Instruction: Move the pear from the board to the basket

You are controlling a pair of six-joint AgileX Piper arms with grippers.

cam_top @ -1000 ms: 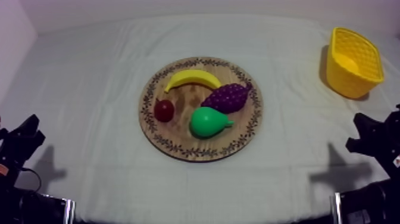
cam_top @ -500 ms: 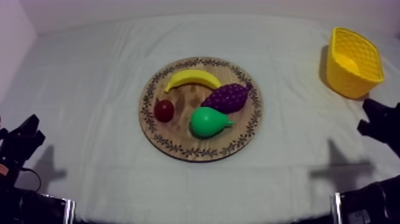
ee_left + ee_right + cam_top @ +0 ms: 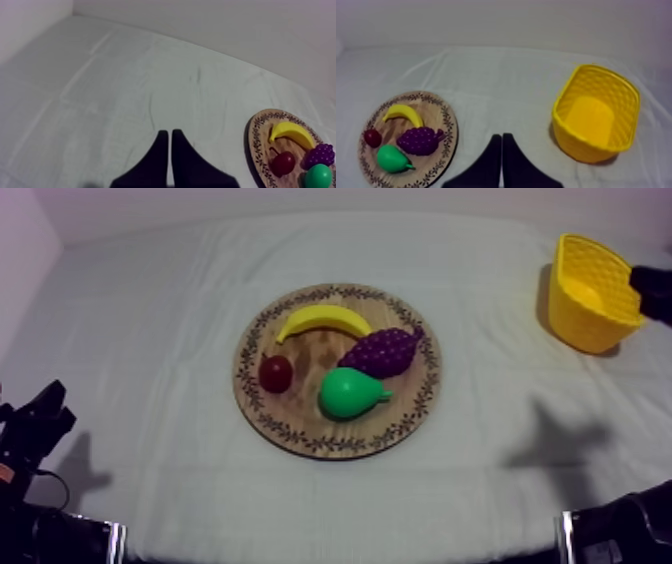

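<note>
- Green pear (image 3: 350,393) lies on its side on the round wooden board (image 3: 338,450), at about 5 o'clock from the board's middle, its narrow stem end pointing toward 3 o'clock.
- Its upper flank sits just beside the bunch of grapes (image 3: 383,351), which lies at about 2 o'clock on the board; whether the two touch I cannot tell.
- Across the board's 12 o'clock part curves the banana (image 3: 322,318), and the small red fruit (image 3: 275,373) rests at 9 o'clock, a little apart from the pear.
- Well apart from the board, at about 2 o'clock on the grey-white cloth (image 3: 150,318) in the top view, stands the yellow basket (image 3: 580,328), upright, with nothing in it.
- At the top view's 3 o'clock edge, part of the right arm (image 3: 652,288) shows as a black shape just beside the basket's far rim.
- In the right wrist view the right gripper (image 3: 501,137) has its two black fingers pressed together into a narrow wedge with nothing between them; it is above bare cloth, between the board and the basket.
- In the left wrist view the left gripper (image 3: 169,134) is likewise closed on nothing, fingers together, over bare cloth well apart from the board's rim.
- Neither gripper touches the pear.
</note>
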